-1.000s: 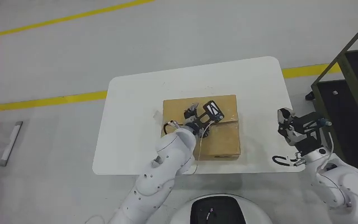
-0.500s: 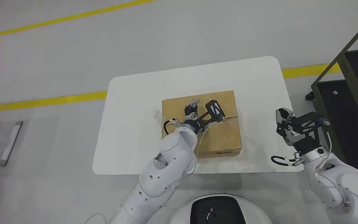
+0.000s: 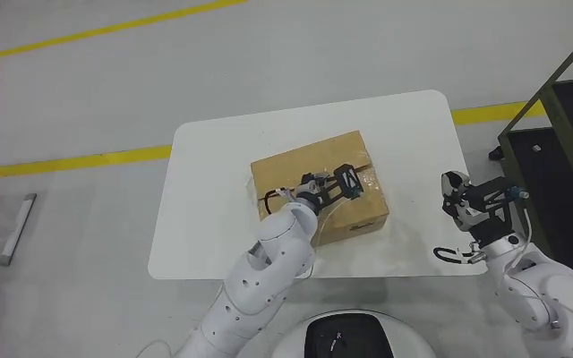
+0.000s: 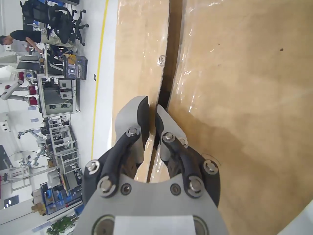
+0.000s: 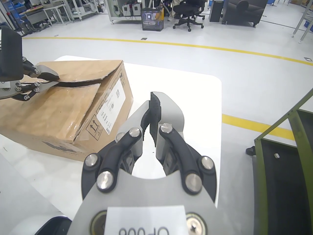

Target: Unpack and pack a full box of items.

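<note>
Brown cardboard box (image 3: 309,174), glossy with tape, sits skewed at centre of white table (image 3: 215,197). Flaps down, dark seam (image 4: 168,57) gaping between them, white label (image 5: 110,105) on side wall. Left gripper (image 4: 152,113) narrow, pinching one top flap (image 4: 139,50) edge at seam. Right gripper (image 5: 152,108) at table's 3 o'clock, pinched together, empty.

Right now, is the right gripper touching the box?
No, the right gripper sits clear of the box, with white table showing between them.

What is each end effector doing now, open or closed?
Left end effector: closed on the box flap.
Right end effector: closed, holding nothing.
</note>
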`<state>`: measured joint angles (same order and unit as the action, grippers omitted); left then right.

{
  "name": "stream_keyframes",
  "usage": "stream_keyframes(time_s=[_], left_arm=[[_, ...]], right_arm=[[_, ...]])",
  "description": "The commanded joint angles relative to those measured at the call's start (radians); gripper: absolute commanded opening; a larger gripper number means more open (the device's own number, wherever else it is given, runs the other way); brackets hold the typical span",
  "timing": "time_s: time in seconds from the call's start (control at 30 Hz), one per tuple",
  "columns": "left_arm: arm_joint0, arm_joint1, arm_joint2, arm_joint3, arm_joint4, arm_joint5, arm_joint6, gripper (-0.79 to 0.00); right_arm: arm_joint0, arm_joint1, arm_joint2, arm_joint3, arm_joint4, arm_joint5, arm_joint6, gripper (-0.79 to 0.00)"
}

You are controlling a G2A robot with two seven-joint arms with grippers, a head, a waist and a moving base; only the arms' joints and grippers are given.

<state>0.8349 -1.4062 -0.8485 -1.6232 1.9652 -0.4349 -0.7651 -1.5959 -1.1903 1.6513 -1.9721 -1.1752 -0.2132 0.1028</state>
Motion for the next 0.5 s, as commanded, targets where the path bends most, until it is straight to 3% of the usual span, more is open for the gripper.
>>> stream_keyframes(time_s=[0.0,0.47], left_arm=[[-0.004,-0.003,-0.002,-0.003,-0.007,-0.012,-0.01,0.0],[-0.07,-0.028,0.001,0.056,-0.024,-0.075,-0.086,0.0]], right_arm=[[0.0,0.0,0.0,0.0,0.002,0.0,0.001,-0.785],[-0.007,-0.001,0.002,-0.011,0.009,0.0,-0.002,-0.785]])
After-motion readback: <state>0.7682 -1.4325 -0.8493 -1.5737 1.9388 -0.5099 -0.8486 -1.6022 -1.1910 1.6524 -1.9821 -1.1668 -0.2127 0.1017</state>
